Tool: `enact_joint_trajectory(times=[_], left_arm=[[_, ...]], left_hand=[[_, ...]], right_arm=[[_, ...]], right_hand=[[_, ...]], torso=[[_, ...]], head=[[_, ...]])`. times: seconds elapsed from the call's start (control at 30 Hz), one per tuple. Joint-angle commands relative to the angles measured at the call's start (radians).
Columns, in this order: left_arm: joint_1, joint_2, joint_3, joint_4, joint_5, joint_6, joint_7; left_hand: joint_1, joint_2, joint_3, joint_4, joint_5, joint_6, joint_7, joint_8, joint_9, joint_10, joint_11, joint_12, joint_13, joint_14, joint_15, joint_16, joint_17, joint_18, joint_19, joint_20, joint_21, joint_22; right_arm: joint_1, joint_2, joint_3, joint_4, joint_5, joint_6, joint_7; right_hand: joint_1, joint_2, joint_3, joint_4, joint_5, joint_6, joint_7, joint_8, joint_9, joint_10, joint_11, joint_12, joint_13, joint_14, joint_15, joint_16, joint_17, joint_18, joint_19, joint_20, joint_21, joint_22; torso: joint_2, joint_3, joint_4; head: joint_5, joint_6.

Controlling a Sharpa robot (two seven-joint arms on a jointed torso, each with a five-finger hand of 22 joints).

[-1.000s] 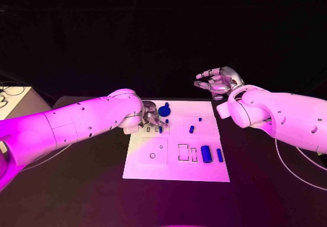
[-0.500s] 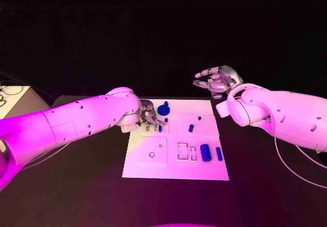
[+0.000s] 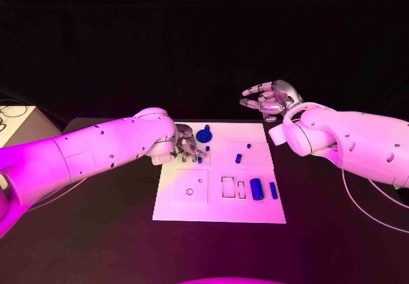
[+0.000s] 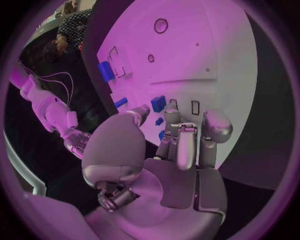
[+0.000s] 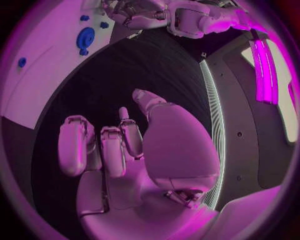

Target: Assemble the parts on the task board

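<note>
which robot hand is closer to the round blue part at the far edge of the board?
Left. The left robot hand is on the task board beside the round blue part; the right robot hand hovers off-board.

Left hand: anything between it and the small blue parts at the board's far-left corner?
Nothing visible. The left hand is already down over the white task board, fingertips beside the small blue parts; whether it touches one I cannot tell.

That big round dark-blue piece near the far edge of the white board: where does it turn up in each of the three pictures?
Head view: the round blue piece sits at the task board's far edge, just right of the left hand.
Left wrist view: I cannot pick it out for certain.
Right wrist view: the piece lies on the board near the left hand.
Shared landmark: the left hand.
</note>
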Motion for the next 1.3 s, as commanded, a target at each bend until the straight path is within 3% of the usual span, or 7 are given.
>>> enact_joint_trajectory(times=[0.03,0.47,0.63,0.97,1.1,1.23,1.3], left_arm=[[0.000,0.001,0.000,0.006,0.009,0.031,0.003],[0.000,0.003,0.000,0.009,0.023,0.034,0.005],[0.000,0.006,0.000,0.002,0.028,0.030,0.005],[-0.001,0.010,0.000,-0.006,0.044,0.030,0.007],[-0.001,0.008,0.000,-0.006,0.065,0.022,0.010],[-0.001,0.001,0.000,-0.002,0.094,0.002,0.017],[-0.001,-0.005,0.000,0.003,0.108,-0.012,0.020]], left_hand=[[0.011,-0.002,0.001,-0.005,-0.001,0.001,-0.008,0.008,0.005,-0.003,-0.001,0.001,0.002,0.057,0.000,0.002,0.154,-0.008,-0.005,0.002,0.004,0.003],[0.050,0.000,0.009,-0.012,-0.001,-0.003,-0.015,0.033,0.037,-0.011,-0.007,-0.007,-0.011,0.055,-0.005,-0.001,0.150,-0.007,-0.010,-0.002,0.004,0.001],[0.083,0.031,0.038,-0.014,-0.001,-0.008,-0.019,0.040,0.051,-0.009,-0.011,-0.008,-0.013,0.056,-0.009,0.000,0.153,-0.007,-0.010,-0.004,0.005,0.003],[0.097,0.044,0.058,-0.014,-0.001,-0.009,-0.021,0.043,0.059,-0.005,-0.013,-0.007,-0.012,0.059,-0.010,0.002,0.157,-0.007,-0.009,-0.005,0.006,0.005],[0.165,0.067,0.154,-0.057,0.000,-0.022,-0.028,0.043,0.072,-0.015,-0.020,-0.022,-0.026,0.057,-0.018,-0.001,0.154,-0.007,-0.012,-0.010,0.005,0.002],[0.168,0.038,0.301,-0.111,0.000,-0.030,-0.027,0.058,0.100,-0.012,-0.020,-0.030,-0.033,0.057,-0.018,-0.002,0.154,-0.007,-0.013,-0.011,0.005,0.003],[0.140,0.020,0.413,-0.161,-0.001,-0.036,-0.025,0.080,0.132,-0.008,-0.020,-0.034,-0.039,0.058,-0.017,-0.002,0.155,-0.007,-0.013,-0.011,0.007,0.005]], right_arm=[[0.001,0.002,0.001,-0.001,-0.012,0.014,-0.002],[0.001,0.005,0.001,-0.004,-0.019,0.021,-0.006],[0.001,0.006,0.001,-0.004,-0.020,0.024,-0.007],[0.001,0.004,0.001,-0.003,-0.022,0.029,-0.010],[0.001,0.004,0.001,-0.004,-0.022,0.035,-0.011],[0.001,0.004,0.000,-0.006,-0.024,0.040,-0.014],[0.001,0.004,0.000,-0.008,-0.024,0.043,-0.015]], right_hand=[[-0.012,0.001,0.007,0.000,0.002,-0.004,0.000,-0.002,-0.001,-0.008,0.000,-0.004,0.062,0.077,0.003,-0.005,0.154,0.015,-0.008,0.000,-0.004,0.010],[-0.014,0.001,0.009,0.001,-0.001,-0.004,0.000,-0.002,-0.001,-0.007,0.001,-0.004,0.062,0.077,0.003,-0.005,0.154,0.015,-0.008,0.000,-0.005,0.010],[-0.014,0.001,0.010,0.001,-0.002,-0.004,0.000,-0.001,-0.001,-0.007,0.001,-0.003,0.063,0.077,0.003,-0.005,0.154,0.015,-0.008,0.000,-0.004,0.011],[-0.014,0.001,0.010,0.001,-0.002,-0.004,0.000,-0.001,-0.001,-0.007,0.001,-0.003,0.063,0.077,0.003,-0.005,0.154,0.015,-0.008,0.000,-0.004,0.011],[-0.015,0.001,0.012,0.001,-0.003,-0.004,0.000,0.000,-0.001,-0.007,0.001,-0.003,0.063,0.077,0.003,-0.006,0.152,0.015,-0.009,0.000,-0.006,0.009],[-0.015,0.001,0.012,0.001,-0.003,-0.004,0.000,0.000,-0.001,-0.007,0.001,-0.003,0.063,0.077,0.003,-0.006,0.152,0.015,-0.009,0.000,-0.006,0.009],[-0.015,0.001,0.012,0.001,-0.003,-0.004,0.000,0.000,-0.001,-0.007,0.001,-0.003,0.063,0.077,0.003,-0.006,0.152,0.015,-0.009,0.000,-0.006,0.009]], torso=[[-0.001,0.0005,-0.0002],[0.001,0.0011,-0.0003],[0.001,0.0017,-0.0011],[0.001,0.0013,-0.0018],[0.000,0.0014,-0.0012],[-0.001,0.0012,-0.0002],[-0.001,0.0013,0.0005]], head=[[0.001,-0.001],[0.002,-0.004],[0.002,-0.006],[0.000,-0.011],[0.000,-0.013],[0.000,-0.013],[0.000,-0.013]])
